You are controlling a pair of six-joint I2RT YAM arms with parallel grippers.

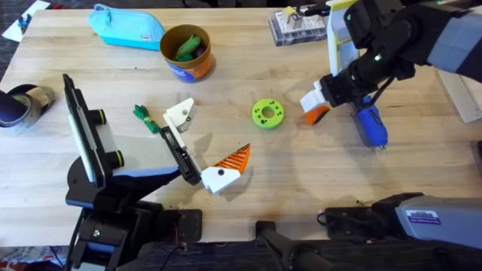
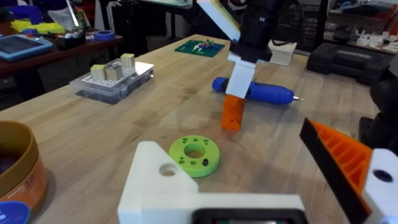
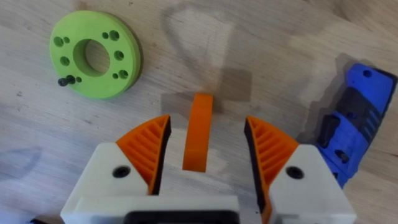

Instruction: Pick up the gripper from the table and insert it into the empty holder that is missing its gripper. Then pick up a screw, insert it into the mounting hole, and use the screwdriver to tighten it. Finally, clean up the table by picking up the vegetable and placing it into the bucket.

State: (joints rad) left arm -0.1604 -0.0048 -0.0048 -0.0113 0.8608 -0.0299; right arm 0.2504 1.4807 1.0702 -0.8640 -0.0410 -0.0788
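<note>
**Work piece.** The gripper [image 1: 315, 104] is on the right part of the table [image 1: 316, 181], between the lime-green disc [image 1: 267, 114] and the screwdriver [image 1: 371, 125]. It rests on the wood, not yet held by the right gripper [image 3: 205, 146]. The jaws stand either side of the orange finger. They are part open and not clamped on it.

**Handling.** Judged to be a light, rigid printed part. The ribbed orange taper would slip out of a pinch, so grip the flat-sided white block and keep the taper free for alignment.

**Receiving end.** The empty holder [image 1: 181, 114] sits at one end of the black bar of the left gripper [image 1: 212, 135], opposite the twin orange finger [image 1: 232, 159]. This gripper is spread wide and holds nothing.

**Surroundings.**
- The table is bare wood, flat and fairly smooth.
- The vegetable [image 1: 143, 117] lies just beside the holder.
- The bucket [image 1: 167, 47] and a light-blue pouch [image 1: 126, 26] stand at the far edge.
- A clear parts box [image 1: 297, 26] sits at the far edge, just right of centre – a cluttered workshop lies beyond.
</note>
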